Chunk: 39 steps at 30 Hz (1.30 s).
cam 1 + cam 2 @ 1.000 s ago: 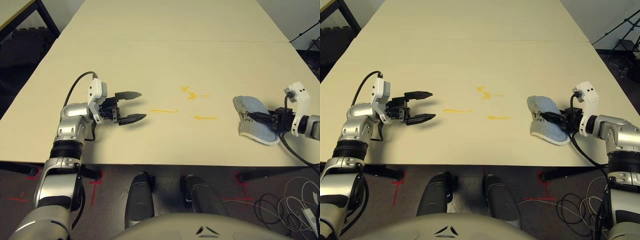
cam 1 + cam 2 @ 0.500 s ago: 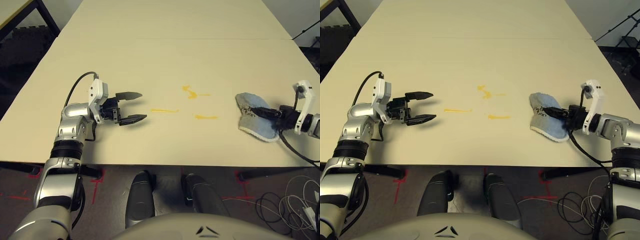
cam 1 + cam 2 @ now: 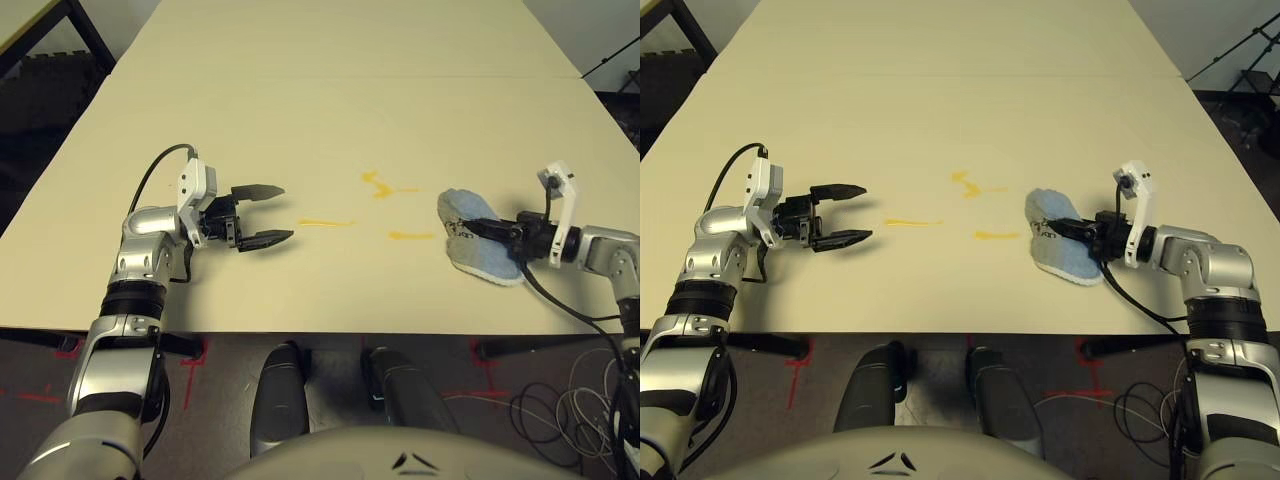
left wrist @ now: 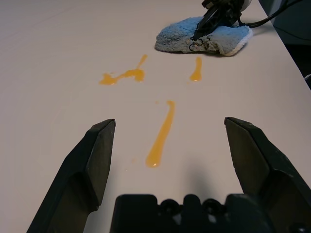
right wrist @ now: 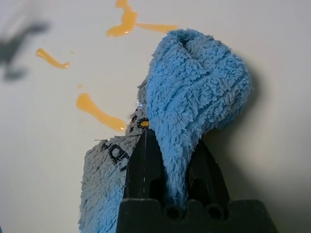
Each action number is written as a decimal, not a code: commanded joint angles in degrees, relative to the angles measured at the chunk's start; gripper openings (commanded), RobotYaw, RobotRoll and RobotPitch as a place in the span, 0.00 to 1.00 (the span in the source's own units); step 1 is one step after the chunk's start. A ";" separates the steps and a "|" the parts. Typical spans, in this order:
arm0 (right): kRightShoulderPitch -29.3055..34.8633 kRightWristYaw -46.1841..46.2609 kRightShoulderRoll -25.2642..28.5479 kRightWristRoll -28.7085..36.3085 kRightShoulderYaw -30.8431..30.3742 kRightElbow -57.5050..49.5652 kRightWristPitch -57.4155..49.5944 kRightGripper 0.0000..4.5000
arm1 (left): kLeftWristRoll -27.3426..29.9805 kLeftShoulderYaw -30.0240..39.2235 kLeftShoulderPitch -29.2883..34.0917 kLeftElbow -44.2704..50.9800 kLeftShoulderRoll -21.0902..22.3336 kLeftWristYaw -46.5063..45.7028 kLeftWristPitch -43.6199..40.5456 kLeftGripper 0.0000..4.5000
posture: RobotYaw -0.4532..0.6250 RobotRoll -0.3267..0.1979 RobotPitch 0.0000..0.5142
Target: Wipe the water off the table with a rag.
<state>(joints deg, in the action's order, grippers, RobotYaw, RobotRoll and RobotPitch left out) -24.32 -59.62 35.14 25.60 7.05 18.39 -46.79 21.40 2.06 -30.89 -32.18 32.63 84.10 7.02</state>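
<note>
Right hand (image 3: 478, 228) pinches the rag (image 3: 480, 245), table's (image 3: 300, 290) near edge clear of it.

Two head cameras look down, sharing the table (image 3: 300, 130); wrist cameras sit closer.

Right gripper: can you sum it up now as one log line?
right gripper: shut on rag | yellow streaks: unwiped | left gripper: open, empty
</note>
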 commanded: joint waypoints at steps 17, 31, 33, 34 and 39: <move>-2.84 5.71 -15.15 -1.80 -13.12 -6.13 -5.10 0.06 | -0.76 -0.33 1.36 1.62 0.54 -0.08 0.28 1.00 | 0.52 0.62 0.33; -0.93 1.67 -3.21 -0.36 -7.96 -6.74 -4.90 0.06 | -0.75 -0.24 1.54 1.13 0.47 -0.24 0.76 1.00 | 0.51 0.62 0.32; -0.66 1.01 -0.88 0.01 -7.03 -5.88 -4.30 0.06 | -0.77 -0.29 1.48 1.00 0.41 -0.20 0.83 1.00 | 0.51 0.62 0.33; -0.54 0.64 0.62 0.09 -6.29 -5.27 -3.98 0.06 | -0.80 -0.33 1.39 0.86 0.36 -0.18 0.88 1.00 | 0.51 0.62 0.33; -0.28 -1.38 6.40 0.72 -4.05 -2.02 -2.04 0.06 | -0.96 -0.50 0.90 0.11 0.20 -0.01 1.22 1.00 | 0.50 0.62 0.33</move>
<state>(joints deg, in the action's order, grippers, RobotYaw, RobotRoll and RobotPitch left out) -25.65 -60.82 39.49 26.92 0.90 14.38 -49.37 21.28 2.07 -30.16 -31.85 32.74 83.57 7.69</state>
